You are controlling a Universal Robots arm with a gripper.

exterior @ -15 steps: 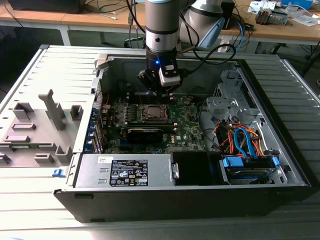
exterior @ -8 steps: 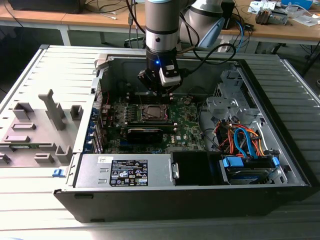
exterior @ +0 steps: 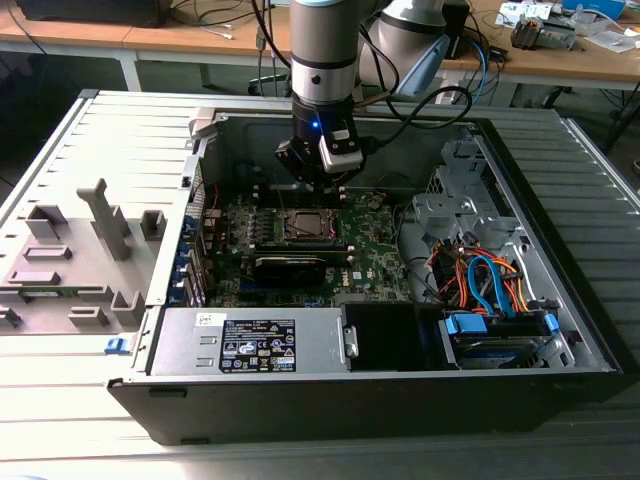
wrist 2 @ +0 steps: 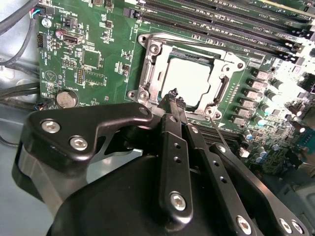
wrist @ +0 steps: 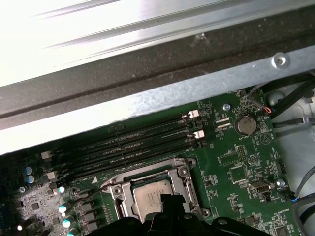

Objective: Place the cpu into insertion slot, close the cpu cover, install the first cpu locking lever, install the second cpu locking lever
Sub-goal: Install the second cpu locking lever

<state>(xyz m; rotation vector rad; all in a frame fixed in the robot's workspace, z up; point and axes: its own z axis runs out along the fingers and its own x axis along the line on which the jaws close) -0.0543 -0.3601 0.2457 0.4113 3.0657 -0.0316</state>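
The cpu (wrist 2: 189,81) lies flat in the insertion slot (wrist 2: 147,42) on the green motherboard, its silver top showing through the window of the cpu cover (wrist 2: 150,83). The cover is down over it. My gripper (wrist 2: 174,96) is shut, its black fingertips pressed together just above the socket's edge, with nothing visible between them. In the first wrist view the same cpu (wrist: 147,196) sits under the cover (wrist: 183,173), with my gripper (wrist: 167,199) at its rim. A thin wire lever (wrist 2: 216,140) runs beside the socket. In the exterior view my gripper (exterior: 322,185) hangs just behind the socket (exterior: 308,225).
The board sits deep inside an open computer case (exterior: 120,385). Long black memory slots (wrist: 138,142) run beside the socket. A power supply (exterior: 250,340) lies at the front, and drive bays with orange and blue cables (exterior: 490,285) on the exterior view's right. A grey fixture tray (exterior: 70,250) stands on the left.
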